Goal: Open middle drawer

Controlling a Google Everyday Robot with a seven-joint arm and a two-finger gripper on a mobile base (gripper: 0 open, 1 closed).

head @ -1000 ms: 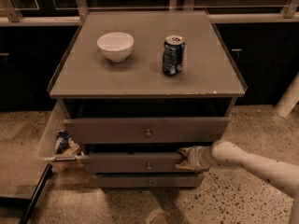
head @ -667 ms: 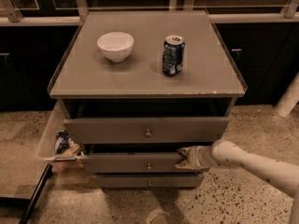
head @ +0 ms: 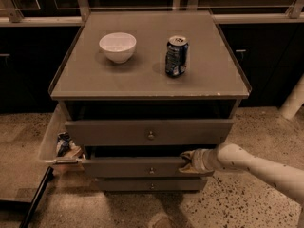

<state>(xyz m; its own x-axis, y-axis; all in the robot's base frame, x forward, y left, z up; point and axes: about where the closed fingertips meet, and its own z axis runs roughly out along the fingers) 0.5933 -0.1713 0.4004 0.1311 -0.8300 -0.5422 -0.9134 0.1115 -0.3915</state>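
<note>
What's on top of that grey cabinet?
A white bowl and a blue can, standing apart; the can's far side is hidden. The gripper is below, at the middle drawer's right end.

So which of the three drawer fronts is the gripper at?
The middle drawer: the gripper is at its upper right edge, below the tallest front and above the shortest front.

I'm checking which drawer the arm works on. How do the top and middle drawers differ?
The top drawer has a taller, wider front than the middle drawer. The claw is at the middle drawer's right end, by its upper edge; nothing touches the top drawer. Both are grey, with a dark gap above the front.
</note>
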